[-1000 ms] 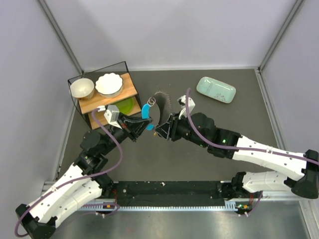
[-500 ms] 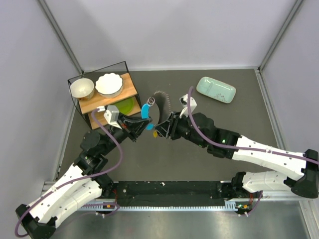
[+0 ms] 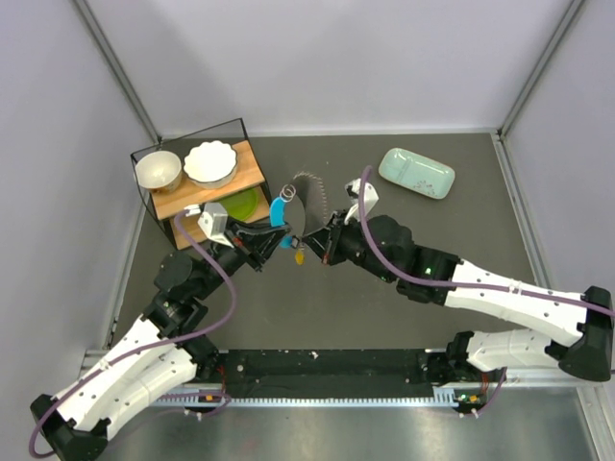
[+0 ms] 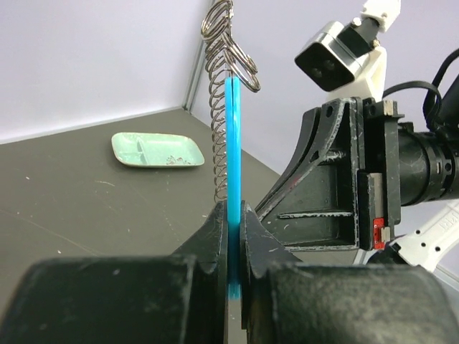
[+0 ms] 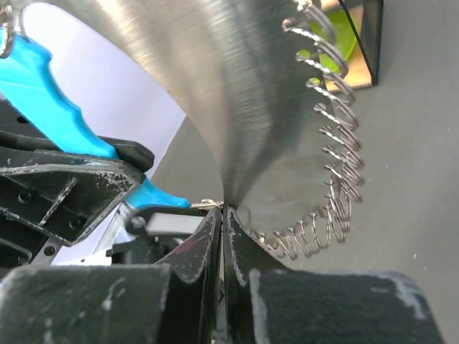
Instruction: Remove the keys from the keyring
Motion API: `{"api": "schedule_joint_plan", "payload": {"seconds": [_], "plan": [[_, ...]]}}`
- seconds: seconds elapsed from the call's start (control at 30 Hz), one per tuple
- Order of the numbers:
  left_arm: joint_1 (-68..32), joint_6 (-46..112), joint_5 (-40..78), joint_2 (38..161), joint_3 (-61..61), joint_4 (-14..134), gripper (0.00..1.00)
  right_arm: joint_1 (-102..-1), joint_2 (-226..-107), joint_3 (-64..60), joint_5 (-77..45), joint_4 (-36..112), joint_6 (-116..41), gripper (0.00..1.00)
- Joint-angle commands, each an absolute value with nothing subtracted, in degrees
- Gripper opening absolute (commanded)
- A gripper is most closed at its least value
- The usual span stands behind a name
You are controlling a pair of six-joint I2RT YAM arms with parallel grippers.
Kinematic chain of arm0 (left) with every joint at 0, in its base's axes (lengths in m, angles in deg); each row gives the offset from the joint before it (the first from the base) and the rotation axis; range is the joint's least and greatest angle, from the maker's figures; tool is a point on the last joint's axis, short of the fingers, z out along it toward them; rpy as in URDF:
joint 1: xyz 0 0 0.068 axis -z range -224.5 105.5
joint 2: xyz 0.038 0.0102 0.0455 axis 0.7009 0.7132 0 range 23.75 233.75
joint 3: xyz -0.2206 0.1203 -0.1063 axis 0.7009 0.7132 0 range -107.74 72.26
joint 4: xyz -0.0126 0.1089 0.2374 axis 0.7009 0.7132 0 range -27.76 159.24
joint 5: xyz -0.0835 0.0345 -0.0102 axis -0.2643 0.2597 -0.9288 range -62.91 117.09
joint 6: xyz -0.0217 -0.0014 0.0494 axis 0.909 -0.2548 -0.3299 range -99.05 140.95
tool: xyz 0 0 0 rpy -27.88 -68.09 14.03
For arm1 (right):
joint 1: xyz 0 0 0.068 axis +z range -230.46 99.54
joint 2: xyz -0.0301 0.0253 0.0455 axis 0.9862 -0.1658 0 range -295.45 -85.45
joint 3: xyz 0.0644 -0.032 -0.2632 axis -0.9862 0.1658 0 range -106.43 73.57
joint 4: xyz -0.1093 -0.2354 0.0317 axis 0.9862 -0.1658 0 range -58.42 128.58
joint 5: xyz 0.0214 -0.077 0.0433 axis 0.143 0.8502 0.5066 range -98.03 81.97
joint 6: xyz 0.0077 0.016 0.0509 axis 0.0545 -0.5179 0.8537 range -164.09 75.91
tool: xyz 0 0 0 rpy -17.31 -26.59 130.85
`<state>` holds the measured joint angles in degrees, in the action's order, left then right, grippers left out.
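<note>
My left gripper (image 3: 273, 240) is shut on the blue curved handle, held upright; in the left wrist view the blue handle (image 4: 233, 143) stands on edge between the jaws. The keyring (image 3: 309, 192), a silvery coiled wire loop, hangs from the handle's top by small rings (image 4: 224, 25) and fans out to the right. My right gripper (image 3: 313, 246) is shut on the keyring's lower end; in the right wrist view the coil (image 5: 337, 172) curves up from the closed jaws around a grey, blurred surface. A small brassy piece (image 3: 298, 255) hangs between the grippers. Keys are not discernible.
A black wire rack (image 3: 144, 187) at the left holds a wooden shelf with two bowls (image 3: 158, 169) (image 3: 209, 161) and a green plate (image 3: 242, 204) below. A mint-green tray (image 3: 416, 173) lies at the back right. Both grippers work close together near the rack's right side.
My right gripper has moved a little toward the left gripper and up. The keyring looks about the same, and the small brassy piece still shows below the blue handle.
</note>
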<state>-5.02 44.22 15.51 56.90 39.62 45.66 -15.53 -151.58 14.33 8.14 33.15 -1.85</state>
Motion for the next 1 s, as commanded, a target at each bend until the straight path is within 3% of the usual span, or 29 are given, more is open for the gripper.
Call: {"api": "schedule_joint_plan", "payload": {"seconds": [0.0,0.1,0.37,0.77,0.83,0.97], "plan": [[-4.2,46.1,18.1,56.1,39.6,44.7,0.00,-15.9,-150.1,18.6,2.5,53.7,-12.6,0.00],[-4.2,46.4,21.9,55.6,39.0,47.1,0.00,-15.9,-148.0,24.8,-4.6,63.8,-19.9,0.00],[-4.2,47.4,22.4,57.2,38.1,46.2,0.00,-15.6,-149.5,28.8,-13.9,63.8,-27.0,0.00],[-4.2,46.4,21.4,57.4,38.0,43.9,0.00,-15.4,-149.9,31.1,-6.0,53.3,-30.4,0.01],[-4.2,45.6,20.5,57.3,38.6,43.1,0.00,-15.4,-148.9,30.3,-6.9,51.6,-29.9,0.14],[-4.2,43.5,19.3,56.7,39.8,41.3,0.00,-15.3,-144.3,30.8,-9.3,52.0,-28.8,0.28]]}}
